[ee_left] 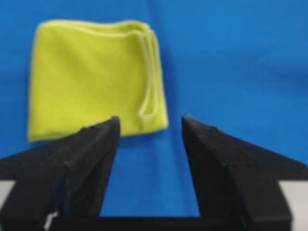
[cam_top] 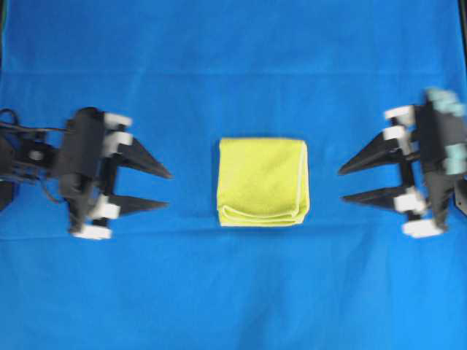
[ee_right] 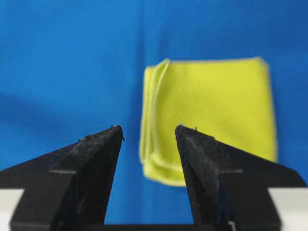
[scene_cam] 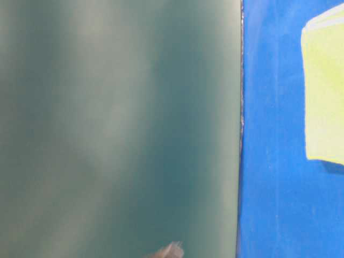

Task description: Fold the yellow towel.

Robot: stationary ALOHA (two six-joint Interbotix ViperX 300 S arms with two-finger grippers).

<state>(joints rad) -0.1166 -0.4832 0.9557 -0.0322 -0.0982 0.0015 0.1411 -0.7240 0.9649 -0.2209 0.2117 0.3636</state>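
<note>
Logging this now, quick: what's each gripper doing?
Left gripper: open, holding nothing.
Right gripper: open, holding nothing.

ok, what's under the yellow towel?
The yellow towel lies folded on the blue table covering, which shows all around it. Whatever sits beneath its layers is covered; nothing pokes out.

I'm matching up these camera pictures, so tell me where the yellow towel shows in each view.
Overhead: yellow towel, center, between both grippers.
Table-level: right edge, cut off.
Left wrist: upper left.
Right wrist: right of center.
Shared landmark: blue table covering.
</note>
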